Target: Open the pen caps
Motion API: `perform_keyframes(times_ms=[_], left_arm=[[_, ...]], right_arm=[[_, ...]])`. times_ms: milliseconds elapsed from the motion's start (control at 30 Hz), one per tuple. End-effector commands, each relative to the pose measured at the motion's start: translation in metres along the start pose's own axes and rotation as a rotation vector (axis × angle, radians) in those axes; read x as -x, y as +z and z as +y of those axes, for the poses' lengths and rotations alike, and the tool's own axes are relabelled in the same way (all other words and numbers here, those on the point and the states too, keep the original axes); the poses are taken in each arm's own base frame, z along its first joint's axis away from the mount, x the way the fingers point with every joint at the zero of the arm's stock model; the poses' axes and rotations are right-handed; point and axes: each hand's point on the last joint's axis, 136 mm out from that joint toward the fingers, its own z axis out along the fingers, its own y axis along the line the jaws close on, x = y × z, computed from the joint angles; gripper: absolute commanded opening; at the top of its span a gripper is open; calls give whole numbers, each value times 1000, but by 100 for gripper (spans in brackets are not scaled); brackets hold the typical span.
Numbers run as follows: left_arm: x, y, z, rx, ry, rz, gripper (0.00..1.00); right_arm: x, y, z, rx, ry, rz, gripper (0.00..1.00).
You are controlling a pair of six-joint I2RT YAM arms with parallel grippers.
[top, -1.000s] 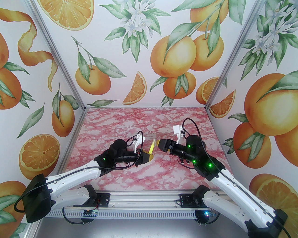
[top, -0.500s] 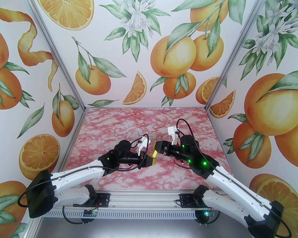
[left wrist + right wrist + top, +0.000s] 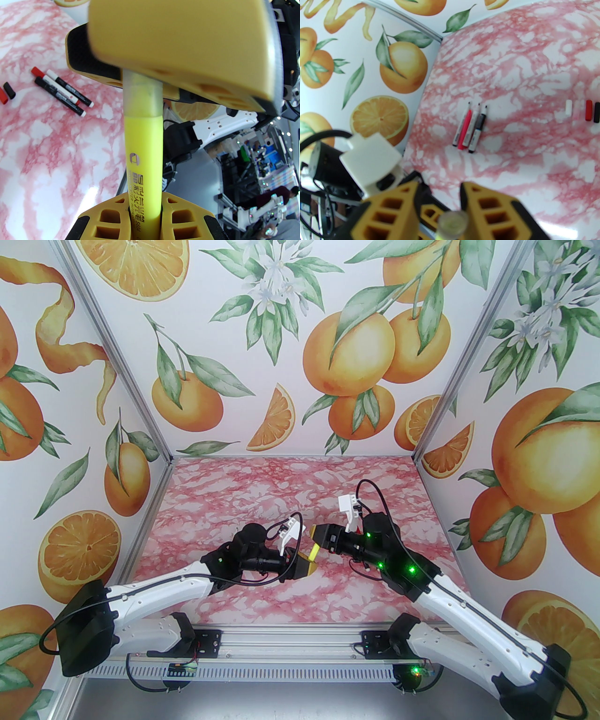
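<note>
Orange-and-leaf wallpaper covers the walls [image 3: 281, 357] that box in a pink marbled table [image 3: 262, 474]. Both arms reach in from the near edge, the left arm [image 3: 154, 587] and the right arm [image 3: 468, 610] meeting nose to nose above the middle of the table.

The left gripper [image 3: 310, 564] is clamped tight on the lower barrel of a yellow pen [image 3: 313, 550], which it holds in the air, tilted, with its capped end toward the right gripper [image 3: 315, 537]. From the left wrist, the printed barrel runs up out of the fingers to a frosted, see-through cap [image 3: 142, 93] seated on the pen, its far end tucked between the right gripper's fingers. From the right wrist, the cap's round end lies between those fingers, close against one, with a slim gap toward the other. Whether they already pinch it I cannot tell.

Four other pens [image 3: 471, 129] lie side by side on the table toward the left wall, one of them pink, their fine tips bare. Well apart from them, a row of loose caps [image 3: 588, 110] rests on the marble: white, pale pink, red and black.
</note>
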Motion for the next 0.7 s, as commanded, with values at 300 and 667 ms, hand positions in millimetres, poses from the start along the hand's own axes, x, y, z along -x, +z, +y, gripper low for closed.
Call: perform_keyframes(times_ms=[300,667], left_arm=[[18,-1,-19,-48,51,-42,6],[18,-1,-20,-48,54,-40,5]], right_arm=[[1,4,1,1,0,-7,31],[0,6,0,-4,-1,2,25]])
